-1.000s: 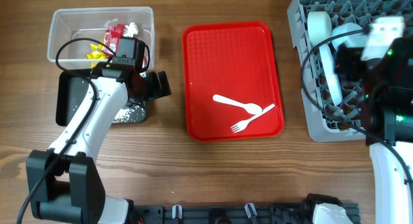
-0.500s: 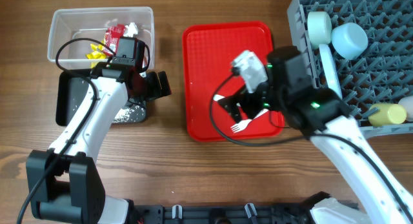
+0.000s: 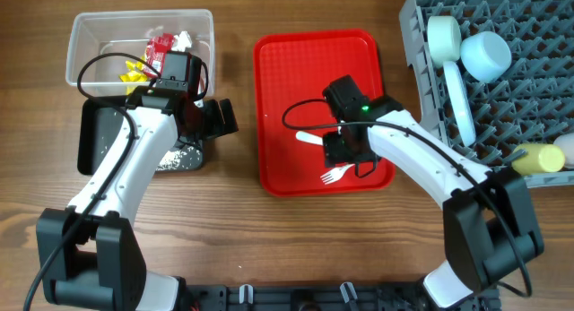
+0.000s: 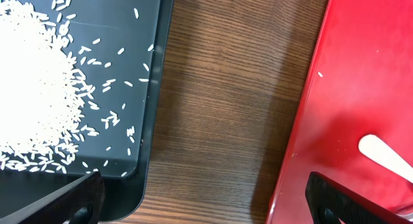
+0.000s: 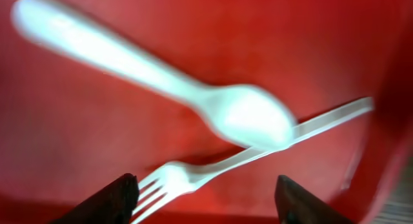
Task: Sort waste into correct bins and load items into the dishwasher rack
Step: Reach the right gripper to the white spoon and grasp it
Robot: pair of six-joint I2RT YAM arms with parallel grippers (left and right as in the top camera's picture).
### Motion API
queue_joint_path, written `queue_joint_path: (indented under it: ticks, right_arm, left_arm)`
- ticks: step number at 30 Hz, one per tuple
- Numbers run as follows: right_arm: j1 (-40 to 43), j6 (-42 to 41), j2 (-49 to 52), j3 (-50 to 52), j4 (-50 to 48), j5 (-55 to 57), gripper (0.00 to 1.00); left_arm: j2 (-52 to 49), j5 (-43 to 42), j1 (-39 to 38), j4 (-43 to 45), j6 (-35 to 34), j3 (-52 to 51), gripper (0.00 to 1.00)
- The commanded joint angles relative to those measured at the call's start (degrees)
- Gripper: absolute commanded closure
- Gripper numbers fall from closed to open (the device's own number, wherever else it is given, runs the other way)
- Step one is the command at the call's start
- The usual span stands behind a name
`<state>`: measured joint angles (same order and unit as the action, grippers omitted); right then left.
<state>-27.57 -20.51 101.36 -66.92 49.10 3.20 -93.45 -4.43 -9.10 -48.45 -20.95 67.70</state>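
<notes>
From above, a clear bin (image 3: 73,44) is seen at the far left of the wooden worktop (image 3: 233,221). A red wrapper (image 3: 160,49), a crumpled yellow wrapper (image 3: 134,73) and crumpled white paper (image 3: 183,38) are kept inside it. A black bin (image 3: 94,141) is set just beside it, and white rice grains (image 3: 179,155) are piled in its right part. The left hand (image 3: 215,118) is held over the right edge of the black bin. A red tray (image 3: 314,69) is laid in the middle. The right hand (image 3: 345,151) is held low over the tray, with a white spoon (image 3: 308,138) just to its left and a white fork (image 3: 334,175) below it. The grey dishwasher rack (image 3: 529,96) is placed at the far right. A pale blue bowl (image 3: 487,56), a plate (image 3: 459,100) stood on its edge and a yellow cup (image 3: 536,157) on its side are loaded in it.

In the left wrist view, the rice is seen in the black bin, with bare wood and the tray edge to the right. The two fingers (image 4: 84,199) are spread wide apart and nothing is held.

In the right wrist view, which is blurred, the spoon is laid across the fork on the tray. The two fingers (image 5: 111,201) are spread wide apart just above them, and nothing is pinched.
</notes>
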Motion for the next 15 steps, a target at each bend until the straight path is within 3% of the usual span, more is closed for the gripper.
queue_joint_path:
  ticks: [1, 15]
  right_arm:
    - [0.11, -1.11, 2.34, 0.35, -2.56, 6.27, 0.33]
    - [1.84, 2.62, 10.84, 2.14, -12.76, 5.27, 0.37]
  left_arm:
    - [-0.11, -0.48, -0.15, 0.00, -0.50, -0.26, 0.00]
    - [-0.11, -0.46, -0.15, 0.00, -0.50, -0.26, 0.00]
